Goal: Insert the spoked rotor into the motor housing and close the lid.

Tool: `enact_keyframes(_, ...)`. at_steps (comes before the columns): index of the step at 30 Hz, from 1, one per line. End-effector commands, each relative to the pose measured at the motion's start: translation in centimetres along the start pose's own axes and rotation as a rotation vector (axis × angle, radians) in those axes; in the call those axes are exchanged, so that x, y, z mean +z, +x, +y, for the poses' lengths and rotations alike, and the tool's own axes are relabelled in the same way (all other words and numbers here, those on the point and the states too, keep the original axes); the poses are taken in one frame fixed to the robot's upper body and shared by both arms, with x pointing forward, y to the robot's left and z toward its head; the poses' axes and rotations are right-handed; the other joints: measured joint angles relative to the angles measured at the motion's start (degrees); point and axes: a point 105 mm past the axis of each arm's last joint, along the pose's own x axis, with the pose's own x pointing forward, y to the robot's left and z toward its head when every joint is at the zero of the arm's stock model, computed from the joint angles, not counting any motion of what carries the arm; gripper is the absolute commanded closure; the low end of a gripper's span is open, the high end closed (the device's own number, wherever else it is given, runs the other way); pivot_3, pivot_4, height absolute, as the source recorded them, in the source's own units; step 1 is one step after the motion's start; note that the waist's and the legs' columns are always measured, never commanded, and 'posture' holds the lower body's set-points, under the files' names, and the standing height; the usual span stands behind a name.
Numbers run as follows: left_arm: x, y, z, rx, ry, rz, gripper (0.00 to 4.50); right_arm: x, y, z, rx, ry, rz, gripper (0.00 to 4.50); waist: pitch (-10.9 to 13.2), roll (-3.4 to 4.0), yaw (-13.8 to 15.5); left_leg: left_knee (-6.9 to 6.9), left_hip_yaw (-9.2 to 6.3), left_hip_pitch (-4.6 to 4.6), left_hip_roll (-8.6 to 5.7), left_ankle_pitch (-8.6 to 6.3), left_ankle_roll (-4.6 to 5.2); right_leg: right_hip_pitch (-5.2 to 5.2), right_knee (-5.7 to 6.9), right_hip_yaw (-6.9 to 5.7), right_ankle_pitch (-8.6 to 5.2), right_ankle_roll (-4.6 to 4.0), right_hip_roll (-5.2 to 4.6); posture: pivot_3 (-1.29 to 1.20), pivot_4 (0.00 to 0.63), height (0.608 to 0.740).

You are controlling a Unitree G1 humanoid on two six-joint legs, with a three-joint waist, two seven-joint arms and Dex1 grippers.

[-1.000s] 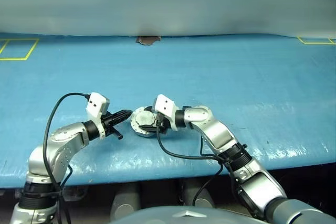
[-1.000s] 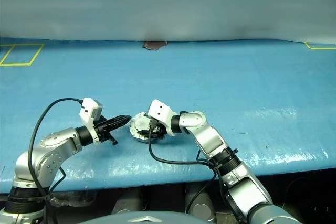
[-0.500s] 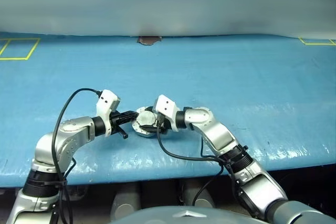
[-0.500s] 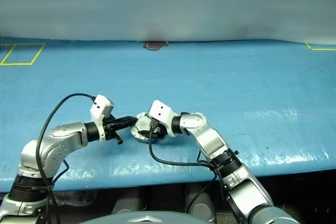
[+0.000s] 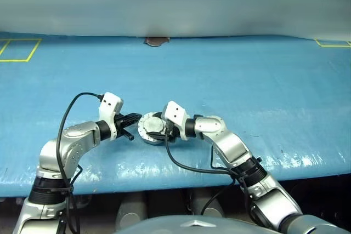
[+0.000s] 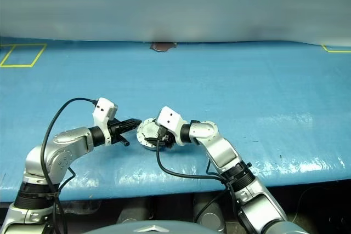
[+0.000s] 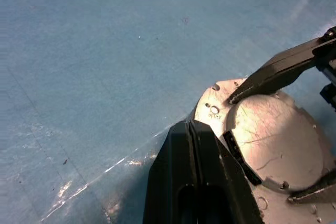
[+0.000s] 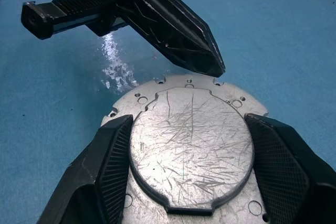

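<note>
On blue table (image 5: 247, 80), right end effector (image 8: 184, 145) clasps lid (image 8: 191, 145); left end effector (image 8: 210, 66) clenched.

The left arm reaches in from the near left, elbow bent, its silver forearm running rightward to a white wrist block with a looping black cable. The left gripper (image 5: 133, 118), two black fingers pressed together into one pointed wedge, aims right and slightly down; its tip touches the left edge of the round scratched silver lid (image 8: 191, 148).

The right arm comes from the near right, forearm angled far-left, wrist turned left. The right gripper (image 8: 190, 156) has its two black ribbed fingers (image 8: 107, 166) spread wide, one against each side of the lid's raised centre.
</note>
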Motion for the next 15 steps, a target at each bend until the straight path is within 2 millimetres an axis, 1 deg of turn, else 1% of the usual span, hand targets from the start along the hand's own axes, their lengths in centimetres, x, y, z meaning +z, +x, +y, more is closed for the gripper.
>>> enact_keyframes(1,0.3,-0.1,-0.4,-0.021,0.017,-0.006,4.5,-1.1,-0.2,-0.2,-0.022,0.028,0.038,1.46,0.0,0.0,0.01,-0.01,0.0,0.0,0.0,0.0,0.0,0.0,-0.01,0.0,0.0,0.0,0.0,0.0,0.15,0.74)
enact_keyframes(4,0.7,0.0,-0.4,-0.019,0.03,-0.031,4.5,-1.1,-0.2,-0.2,-0.022,0.028,0.04,1.46,0.0,0.0,0.01,-0.01,0.0,0.01,0.0,0.0,0.0,0.01,-0.01,0.0,0.0,0.0,0.0,0.0,0.15,0.74)
enact_keyframes(7,1.8,-0.1,0.3,0.025,0.042,-0.085,4.5,-1.1,-0.3,-0.2,-0.022,0.028,0.04,1.46,0.0,0.0,0.03,0.0,0.0,0.01,0.0,0.0,0.0,0.01,-0.02,0.0,0.0,0.0,0.0,0.0,0.15,0.74)
enact_keyframes(10,2.3,-0.2,0.5,0.042,0.055,-0.104,4.5,-1.2,-0.3,-0.2,-0.022,0.029,0.043,1.46,0.0,0.0,0.05,0.0,0.0,0.01,0.0,0.0,0.0,0.02,-0.01,0.0,0.01,0.01,0.0,0.0,0.15,0.74)
enact_keyframes(13,2.5,-0.2,0.0,0.011,0.066,-0.105,4.5,-1.3,-0.2,-0.1,-0.019,0.031,0.045,1.46,0.0,0.0,0.02,0.0,0.0,0.01,-0.01,0.0,0.0,0.02,-0.02,0.0,0.02,0.02,0.0,0.0,0.15,0.74)
enact_keyframes(15,2.2,-0.1,-0.6,-0.02,0.07,-0.089,4.5,-1.3,-0.2,0.0,-0.018,0.032,0.045,1.46,0.0,0.0,0.02,0.0,0.0,0.0,-0.01,0.0,0.0,0.02,-0.02,0.0,0.06,0.1,0.0,0.0,0.15,0.74)
